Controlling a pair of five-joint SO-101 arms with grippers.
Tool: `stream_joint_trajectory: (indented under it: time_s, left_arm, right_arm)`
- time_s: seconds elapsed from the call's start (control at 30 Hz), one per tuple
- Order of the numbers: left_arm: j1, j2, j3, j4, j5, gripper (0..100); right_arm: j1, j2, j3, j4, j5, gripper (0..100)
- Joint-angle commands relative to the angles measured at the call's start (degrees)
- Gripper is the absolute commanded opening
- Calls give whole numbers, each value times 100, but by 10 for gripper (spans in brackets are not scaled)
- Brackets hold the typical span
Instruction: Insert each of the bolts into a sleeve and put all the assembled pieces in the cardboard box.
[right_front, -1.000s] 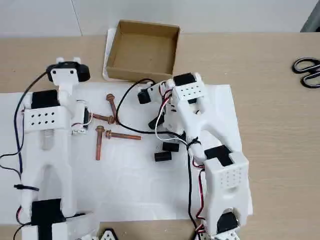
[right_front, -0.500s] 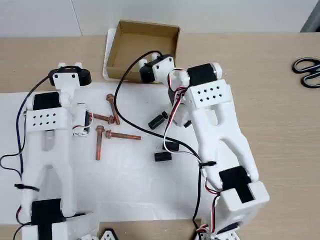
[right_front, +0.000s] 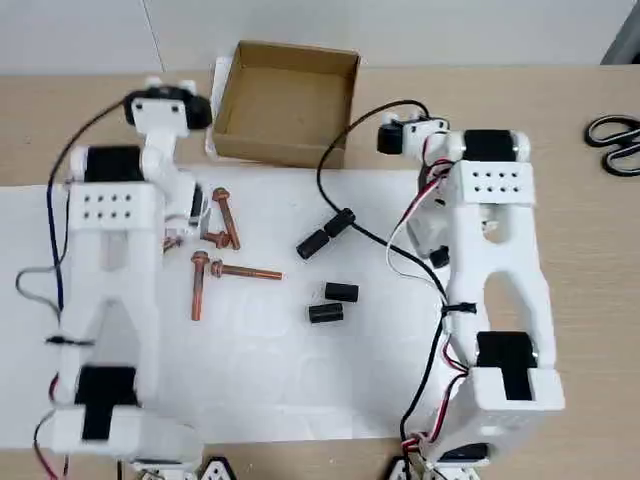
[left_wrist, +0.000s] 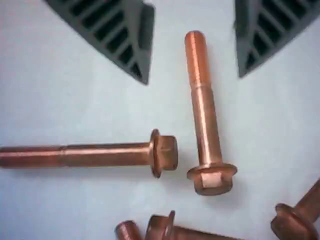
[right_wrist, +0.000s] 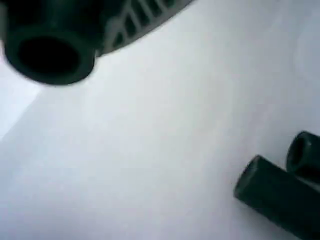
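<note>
Left claw: the left gripper (left_wrist: 194, 72) is hovering low over the paper sheet (left_wrist: 60, 100), its dark ribbed fingers (left_wrist: 117, 35) standing wide apart and gripping nothing.
Bolt at the claw: a copper bolt (left_wrist: 205, 115) is lying flat, its threaded tip sitting between the spread fingers and its flanged head pointing away from them.
Neighbouring bolt: a second bolt (left_wrist: 90, 154) is lying crosswise to it, the two heads resting just beside each other.
Bolt group: from above, five bolts (right_front: 245, 271) are lying loose on the sheet beside the left arm, at 9 o'clock from the loose sleeves.
Right claw: the right gripper (right_front: 436, 252) is clamping a black sleeve (right_wrist: 50, 52) and holding it off the sheet, at 3 o'clock from the loose sleeves.
Loose sleeves: two short sleeves (right_front: 341, 292) are lying side by side near the sheet's middle. A sleeve pair (right_front: 325, 232) is lying end to end at 12 o'clock from them, with a black cable (right_front: 322, 175) running past.
Box: the cardboard box (right_front: 283, 150) is sitting open at the sheet's 12 o'clock edge.
Scissors: scissors (right_front: 615, 145) are lying at the table's 2 o'clock edge, well apart from everything else.
</note>
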Motion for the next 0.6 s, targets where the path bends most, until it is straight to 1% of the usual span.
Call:
stream_joint_trajectory:
  time_s: [0.0,0.13,0.33,0.57]
  left_arm:
    - [18,765,-1393,237,440,115]
    - [141,1240,-1912,237,782,116]
    - [589,1609,-1868,237,1257,119]
    - [677,2101,-1895,220,2189,119]
  right_arm:
    - [198,-374,35,92,-79,4]
    - [286,-374,176,84,-79,5]
    - [312,-382,492,66,-97,9]
    - [391,-382,782,31,-97,11]
